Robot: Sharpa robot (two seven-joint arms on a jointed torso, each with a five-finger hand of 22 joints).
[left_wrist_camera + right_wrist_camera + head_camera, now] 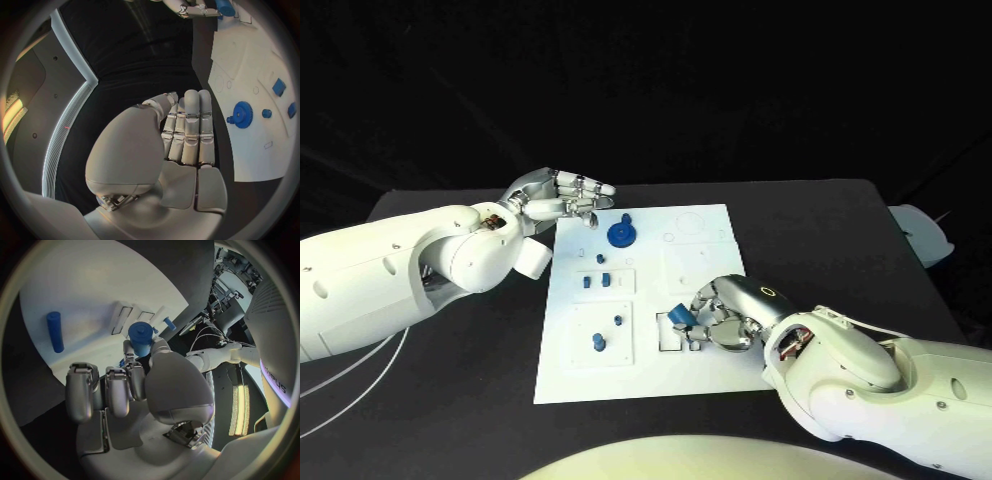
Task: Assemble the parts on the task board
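Reaching in from the left edge, the left silver many-fingered hand point(564, 195) hangs over the black table point(805, 240) just off the far left corner of the flat white rectangular task board point(704, 375); in the left wrist view its fingers point(190, 127) lie straight and pressed side by side with nothing in them. One board lies in the middle of the table, and on it I count about seven small blue plastic parts. Near its far left corner lies one round blue toothed gear with a short stub point(622, 235), close beside the left hand but apart from it. Below the gear sit three small blue blocks point(599, 280) in a cluster, and nearer the front edge two more small blue pegs point(600, 341); their exact shapes are too small to tell. Right of these, at a dark rectangular cut-out in the board, the right silver many-fingered hand point(726, 318) pinches one short blue cylinder with a round flat top point(141, 337) between thumb and fingertip, held over the board, its other fingers curled loosely. The right wrist view also shows one long blue rod point(55, 331) lying flat on the white plate.
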